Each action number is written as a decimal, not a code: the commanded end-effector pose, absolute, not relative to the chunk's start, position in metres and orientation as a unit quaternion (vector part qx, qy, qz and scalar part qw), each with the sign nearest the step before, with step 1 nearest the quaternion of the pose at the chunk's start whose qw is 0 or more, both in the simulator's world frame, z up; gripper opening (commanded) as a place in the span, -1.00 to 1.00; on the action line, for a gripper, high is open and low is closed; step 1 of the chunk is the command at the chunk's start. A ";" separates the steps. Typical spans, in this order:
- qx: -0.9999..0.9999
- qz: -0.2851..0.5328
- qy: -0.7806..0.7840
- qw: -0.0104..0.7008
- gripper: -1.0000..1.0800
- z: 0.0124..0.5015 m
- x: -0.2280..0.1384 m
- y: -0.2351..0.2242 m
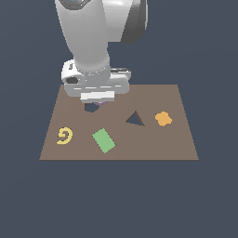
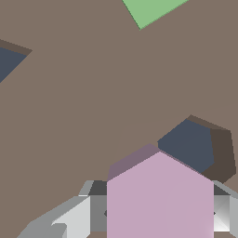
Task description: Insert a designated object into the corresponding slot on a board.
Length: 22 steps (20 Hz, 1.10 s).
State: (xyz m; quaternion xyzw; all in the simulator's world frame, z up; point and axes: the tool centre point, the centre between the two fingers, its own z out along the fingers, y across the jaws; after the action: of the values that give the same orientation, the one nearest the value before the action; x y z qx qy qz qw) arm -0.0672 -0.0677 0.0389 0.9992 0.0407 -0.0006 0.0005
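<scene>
Near the board's (image 1: 181, 139) far edge, hovered just beside the slot (image 2: 188, 145), jaws clamped on the lilac block (image 2: 160, 200); not inserted yet.

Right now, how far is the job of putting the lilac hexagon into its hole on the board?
Done: the pincer has the lilac hexagonal block between its fingers and has it low over the brown board. In hand: the wrist view shows the block beside the dark hexagonal hole, not over it. Left: line it up, lower it in and release. The hole shows empty.
</scene>
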 end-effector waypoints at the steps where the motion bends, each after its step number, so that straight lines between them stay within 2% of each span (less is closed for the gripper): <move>1: 0.998 0.000 0.061 0.000 -1.00 0.040 -0.062 -0.078; 10: 0.995 -0.001 0.104 0.000 -1.00 0.040 -0.049 -0.100; 22: 0.994 -0.001 0.110 0.000 -1.00 0.032 -0.046 -0.103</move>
State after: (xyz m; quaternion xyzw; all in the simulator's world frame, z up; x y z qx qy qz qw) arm -0.0466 -0.1028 0.0344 0.9940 0.1095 -0.0006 0.0004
